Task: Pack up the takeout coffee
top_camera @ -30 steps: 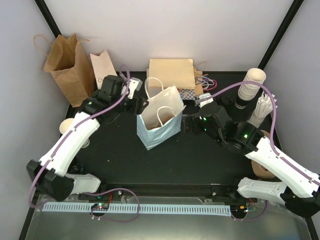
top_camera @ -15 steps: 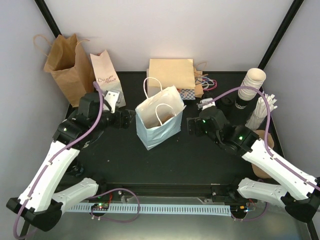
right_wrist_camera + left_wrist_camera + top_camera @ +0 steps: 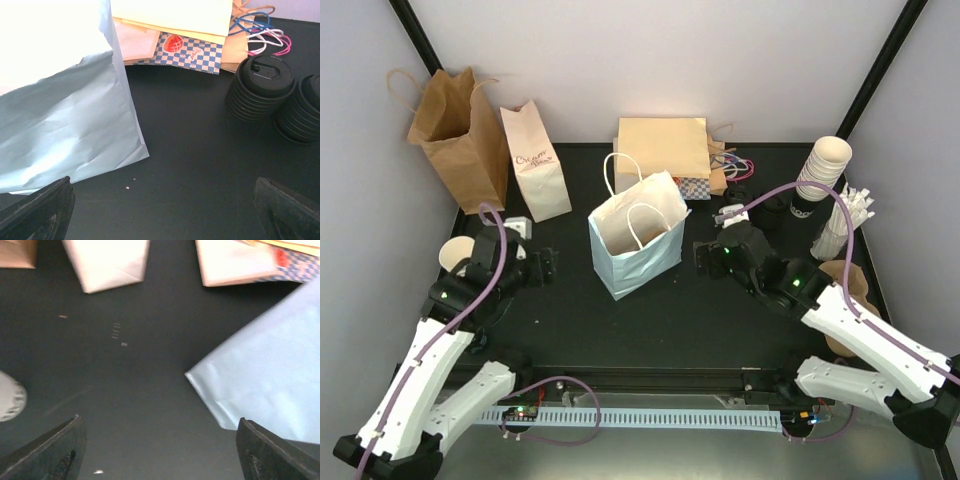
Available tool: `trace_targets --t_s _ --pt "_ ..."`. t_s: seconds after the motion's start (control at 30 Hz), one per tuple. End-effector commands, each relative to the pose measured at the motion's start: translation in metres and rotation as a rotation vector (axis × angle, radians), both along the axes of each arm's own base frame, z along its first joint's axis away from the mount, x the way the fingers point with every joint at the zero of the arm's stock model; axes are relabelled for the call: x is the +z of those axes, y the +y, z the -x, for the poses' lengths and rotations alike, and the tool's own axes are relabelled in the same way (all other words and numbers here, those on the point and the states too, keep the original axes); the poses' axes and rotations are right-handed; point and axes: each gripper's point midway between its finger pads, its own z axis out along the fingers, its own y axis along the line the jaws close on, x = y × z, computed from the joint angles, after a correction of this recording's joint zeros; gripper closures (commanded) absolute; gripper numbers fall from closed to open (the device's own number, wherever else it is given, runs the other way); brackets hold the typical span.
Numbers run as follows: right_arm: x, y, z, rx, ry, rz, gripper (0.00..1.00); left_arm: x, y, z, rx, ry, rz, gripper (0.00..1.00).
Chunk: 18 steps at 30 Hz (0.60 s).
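The takeout coffee, a cup, is at the left edge, by my left arm; I cannot see to the bottom of the bag. A white paper bag (image 3: 650, 255) with looped handles stands open in the middle of the black table (image 3: 570, 320). My left gripper (image 3: 544, 266) hangs open and empty to the bag's left, apart from it. In the left wrist view the left gripper (image 3: 157, 427) has only bare table between its fingers, and the bag's corner (image 3: 265, 380) lies to the right. My right gripper (image 3: 702, 255) is open and empty just right of the bag (image 3: 60, 110).
The coffee's open cream cup (image 3: 448, 254) without a lid stands at the left edge, by my left arm. Brown bag (image 3: 455, 135) and small white bag (image 3: 535, 165) stand back left. Flat bags (image 3: 660, 145) lie behind. Black lid stacks (image 3: 260, 87) and cup stacks (image 3: 823, 170) sit right.
My left arm has drawn back from the bag's rim to the left and toward the near edge, its gripper opening wider. The right gripper stayed open and shifted slightly.
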Motion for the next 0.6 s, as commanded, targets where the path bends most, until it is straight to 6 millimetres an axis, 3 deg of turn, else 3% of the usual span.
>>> trace_targets --t_s 0.0,0.2,0.37,0.47,0.57 --pt "0.014 -0.001 -0.001 0.006 -0.055 -0.047 0.00 0.026 0.053 -0.007 0.182 -0.040 -0.155 0.20" --pt "0.017 0.004 0.003 0.040 -0.050 -0.071 0.00 0.027 0.104 -0.029 0.330 0.003 -0.206 0.30" --pt "0.021 0.004 0.010 0.076 -0.039 -0.072 0.00 0.020 0.122 -0.050 0.401 0.015 -0.148 0.32" --pt "0.023 0.003 0.015 0.094 -0.039 -0.069 0.00 0.015 0.142 -0.056 0.458 0.041 -0.163 0.35" --pt "0.023 0.000 0.016 0.098 -0.047 -0.065 0.00 0.018 0.149 -0.063 0.475 0.043 -0.164 0.36"
